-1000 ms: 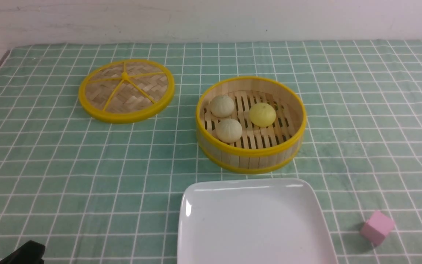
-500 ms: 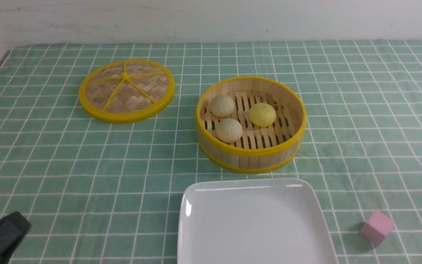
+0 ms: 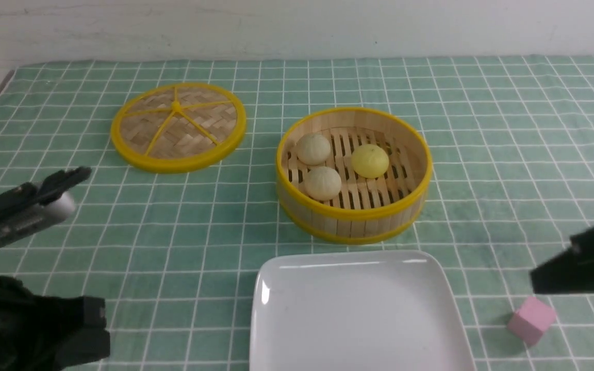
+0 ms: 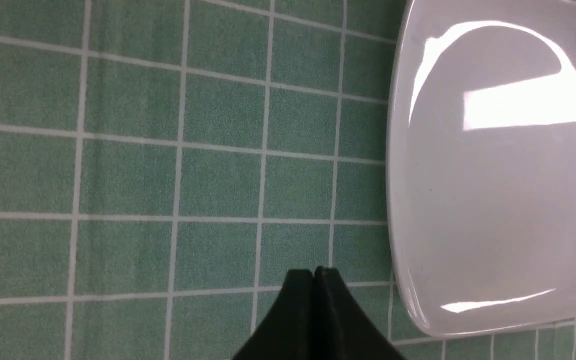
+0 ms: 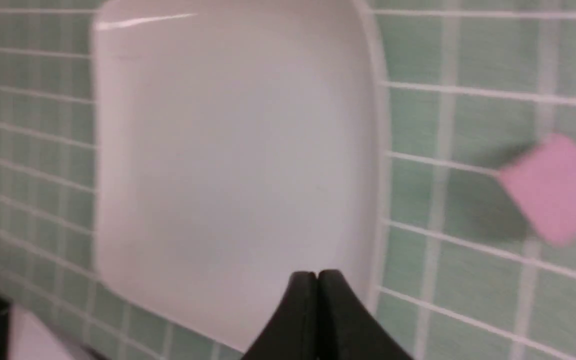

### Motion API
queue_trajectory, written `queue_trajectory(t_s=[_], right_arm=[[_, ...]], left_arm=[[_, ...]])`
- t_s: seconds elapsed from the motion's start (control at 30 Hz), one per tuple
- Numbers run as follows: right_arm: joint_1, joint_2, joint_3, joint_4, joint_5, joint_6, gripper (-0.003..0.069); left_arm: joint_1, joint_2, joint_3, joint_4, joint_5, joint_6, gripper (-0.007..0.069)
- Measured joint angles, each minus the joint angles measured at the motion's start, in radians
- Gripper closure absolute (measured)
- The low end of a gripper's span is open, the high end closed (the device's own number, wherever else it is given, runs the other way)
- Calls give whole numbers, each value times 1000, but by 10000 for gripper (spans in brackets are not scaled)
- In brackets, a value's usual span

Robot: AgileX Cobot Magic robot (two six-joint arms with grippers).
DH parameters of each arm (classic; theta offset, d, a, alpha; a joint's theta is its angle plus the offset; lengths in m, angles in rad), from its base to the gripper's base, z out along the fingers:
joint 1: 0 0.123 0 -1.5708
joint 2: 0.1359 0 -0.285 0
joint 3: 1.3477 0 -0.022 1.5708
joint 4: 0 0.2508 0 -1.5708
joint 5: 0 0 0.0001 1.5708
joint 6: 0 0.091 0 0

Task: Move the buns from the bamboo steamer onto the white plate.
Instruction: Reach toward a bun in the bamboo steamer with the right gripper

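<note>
We find all three buns [image 3: 322, 183] inside the bamboo steamer [image 3: 353, 219], which stands near the middle of the desk, a little toward its right edge. Two are pale beige and lie on the left of the slatted floor; the yellow bun [image 3: 369, 161] lies apart on the right. The white plate [image 3: 359, 314] sits at the near edge, just in front of the steamer and not touching it, with nothing on it. The woven lid [image 3: 178, 126] lies flat toward the far left corner, and the pink cube [image 3: 531, 319] rests near the near edge, to the right of the plate. None of these has shifted since the earlier frames.

What has changed is the arms. A second ago we saw only a dark sliver at the near left corner; now the left arm [image 3: 29, 216] has risen well into view along the left edge, and the right arm [image 3: 580, 265], unseen before, reaches in from the right edge above the cube. The left gripper [image 4: 313, 272] has its fingers pressed together, holding nothing, above the green checked cloth [image 3: 173, 232] beside the plate's rim. The right gripper [image 5: 317, 274] is likewise pressed together and empty, near the plate's rim on the cube's side
</note>
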Motion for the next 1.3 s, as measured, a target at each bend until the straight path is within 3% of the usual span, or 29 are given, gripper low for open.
queue_trajectory(t_s=[0.07, 0.13, 0.3, 0.43, 0.57, 0.6, 0.7, 0.87, 1.0, 1.1, 1.17, 1.3], right_arm=[[69, 117, -73, 76, 1, -73, 654], [125, 198, -142, 69, -6, -83, 654], [253, 443, -397, -100, -104, 36, 629], [281, 545, -511, -198, -163, 126, 584], [296, 706, -698, -372, -220, 227, 449], [296, 706, -698, -377, -222, 229, 449], [296, 821, -809, -434, -285, 248, 340], [296, 906, -843, -443, -386, 250, 299], [296, 953, -843, -447, -449, 250, 330], [296, 963, -844, -447, -463, 250, 424], [296, 958, -845, -447, -461, 250, 557], [296, 905, -845, -447, -393, 250, 647]], left_arm=[[0, 49, -16, 0, -10, 4, 623], [0, 74, -18, 0, -19, 4, 621], [0, 102, -19, 0, -39, 4, 616], [0, 105, -19, 0, -50, 4, 612], [0, 106, -19, 0, -69, 4, 605], [0, 106, -19, 0, -69, 4, 605], [0, 106, -19, 0, -79, 4, 601], [0, 106, -19, 0, -83, 4, 592], [0, 106, -19, 0, -83, 4, 587], [0, 106, -19, 0, -83, 4, 584], [0, 106, -19, 0, -83, -5, 582], [0, 106, -19, 0, -83, -16, 580]])
